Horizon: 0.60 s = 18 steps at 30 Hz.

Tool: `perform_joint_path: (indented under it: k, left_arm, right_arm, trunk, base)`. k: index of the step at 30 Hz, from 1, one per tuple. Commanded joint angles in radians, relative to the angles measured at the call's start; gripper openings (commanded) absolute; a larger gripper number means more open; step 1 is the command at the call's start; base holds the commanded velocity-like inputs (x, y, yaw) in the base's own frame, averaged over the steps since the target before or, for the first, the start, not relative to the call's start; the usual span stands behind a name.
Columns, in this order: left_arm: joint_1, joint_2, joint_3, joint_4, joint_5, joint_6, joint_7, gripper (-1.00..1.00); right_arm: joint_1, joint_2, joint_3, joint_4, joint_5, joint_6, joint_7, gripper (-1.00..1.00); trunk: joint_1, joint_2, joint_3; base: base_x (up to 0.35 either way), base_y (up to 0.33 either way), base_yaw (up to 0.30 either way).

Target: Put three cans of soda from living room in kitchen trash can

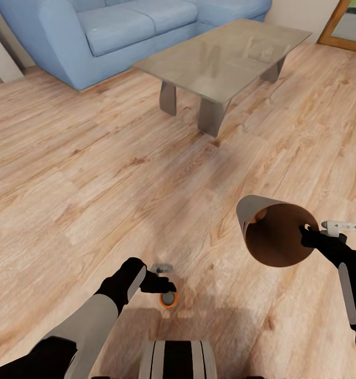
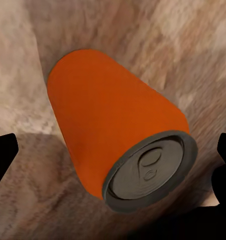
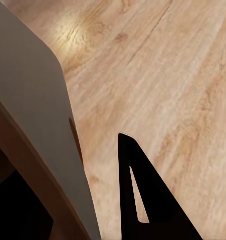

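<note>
I see left gripper (image 1: 167, 287) spread open around upright orange can (image 1: 168, 299) on floor, jaws untouching. Right gripper (image 1: 309, 231) clamps trash can (image 1: 275, 231) rim, tilted; off-centre closing may topple can.

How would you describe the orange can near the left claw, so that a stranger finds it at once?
Start from the blue sofa and glass coffee table, then come down the wood floor toward the robot. At the left claw stands an orange can with a grey top.
</note>
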Motion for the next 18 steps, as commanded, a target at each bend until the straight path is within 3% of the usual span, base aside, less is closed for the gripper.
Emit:
perform_joint_path:
  k: [1,4,18]
  left_arm:
    - [0.000,0.001,-0.004,-0.001,0.010,0.005,0.004,1.00]
    - [0.000,0.001,-0.004,-0.001,0.010,0.005,0.004,1.00]
    - [0.000,-0.001,-0.004,-0.001,0.010,0.005,0.004,1.00]
  right_arm:
    - [-0.001,0.000,-0.001,-0.002,-0.006,0.006,0.007,-1.00]
    - [-0.001,0.000,-0.001,-0.003,-0.005,0.006,0.007,-1.00]
    - [-0.031,-0.009,0.008,-0.007,-0.005,0.009,0.007,-1.00]
  trunk:
    - [0.000,-0.001,-0.004]
    - [0.001,-0.001,-0.016]
    - [0.001,-0.001,-0.016]
  base:
    - [0.000,0.000,0.000]
    - [0.000,0.000,0.000]
    - [0.000,0.000,0.000]
